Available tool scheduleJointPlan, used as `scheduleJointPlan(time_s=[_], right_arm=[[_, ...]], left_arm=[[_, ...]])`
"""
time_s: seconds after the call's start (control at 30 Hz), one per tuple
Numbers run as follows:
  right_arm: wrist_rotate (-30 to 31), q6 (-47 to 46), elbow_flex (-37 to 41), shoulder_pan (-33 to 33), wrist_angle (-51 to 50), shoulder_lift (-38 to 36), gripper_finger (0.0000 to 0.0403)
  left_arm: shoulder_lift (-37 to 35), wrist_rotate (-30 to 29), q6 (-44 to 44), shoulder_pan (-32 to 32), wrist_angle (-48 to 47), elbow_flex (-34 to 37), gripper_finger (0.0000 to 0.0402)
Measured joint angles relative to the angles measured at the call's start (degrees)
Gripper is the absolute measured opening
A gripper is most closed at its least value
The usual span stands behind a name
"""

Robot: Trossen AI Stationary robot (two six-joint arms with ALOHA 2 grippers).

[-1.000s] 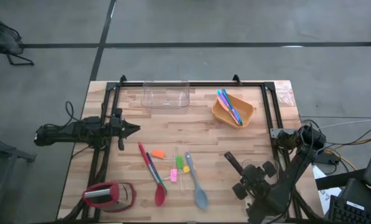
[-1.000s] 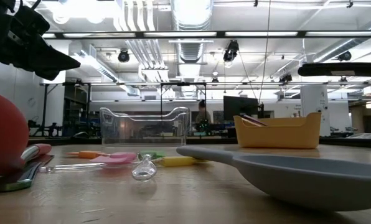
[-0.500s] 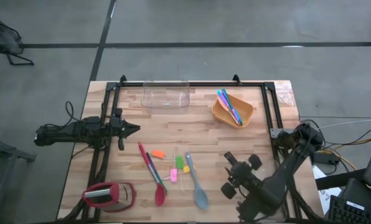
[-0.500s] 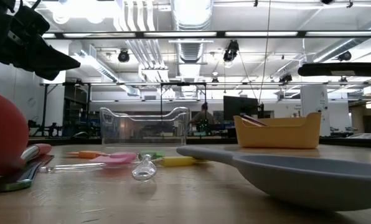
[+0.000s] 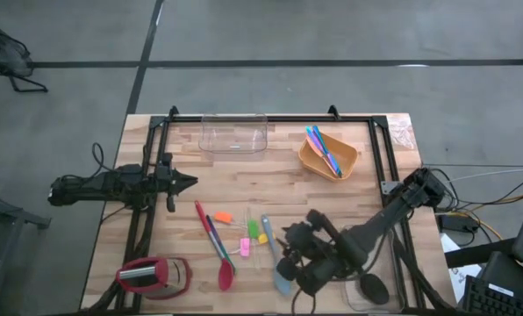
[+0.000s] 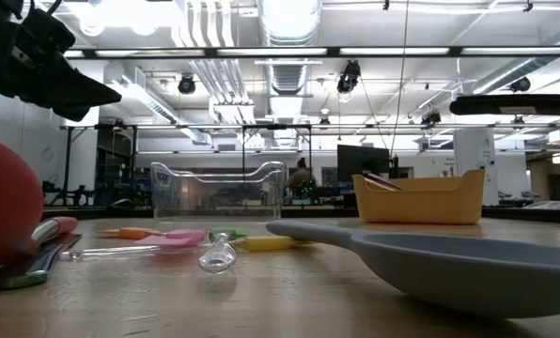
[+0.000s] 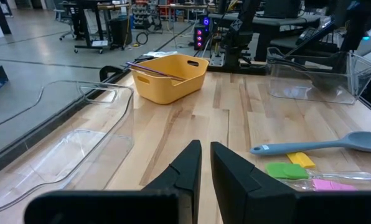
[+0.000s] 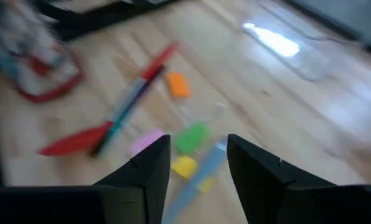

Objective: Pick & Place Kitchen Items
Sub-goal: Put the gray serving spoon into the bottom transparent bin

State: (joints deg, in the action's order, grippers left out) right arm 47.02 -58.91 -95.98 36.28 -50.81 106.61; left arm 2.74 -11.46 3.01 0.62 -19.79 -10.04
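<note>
A pale wooden desk (image 5: 349, 197) on grey concrete floor, and across it in the low view a big workshop with ceiling lights, ducts and monitors. At the far edge sits a clear tub (image 5: 234, 134), nothing visible inside. Beside it, the orange bowl (image 5: 328, 155) holds thin blue, pink and purple cutlery (image 5: 323, 149). Another clear tub (image 7: 61, 146) sits at the desk's near right corner.

Mid-desk, the loose kitchen items: a red spoon (image 5: 218, 254), a grey-blue spoon (image 5: 276, 259), and small orange (image 5: 223, 216), pink (image 5: 244, 247), green (image 5: 253, 230) and yellow (image 5: 263, 237) pieces between them. A red-and-silver gadget (image 5: 153, 276) sits at the near left corner.

The right gripper (image 8: 197, 162) hangs over the grey-blue spoon, jaws apart, holding nothing. The left gripper (image 7: 205, 163) waits at the left edge, jaws nearly together and empty.
</note>
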Motion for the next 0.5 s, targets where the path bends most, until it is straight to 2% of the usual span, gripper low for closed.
scheduleJointPlan(time_s=[0.2,0.5], right_arm=[[-4.0,9.5,0.1,-2.6,12.5,0.0,0.0189],[-10.4,11.4,0.3,-5.0,13.7,3.1,0.0205]], left_arm=[[0.0,0.0,0.0,0.0,0.0,0.0,0.0044],[0.0,0.0,0.0,0.0,0.0,0.0,0.0044]])
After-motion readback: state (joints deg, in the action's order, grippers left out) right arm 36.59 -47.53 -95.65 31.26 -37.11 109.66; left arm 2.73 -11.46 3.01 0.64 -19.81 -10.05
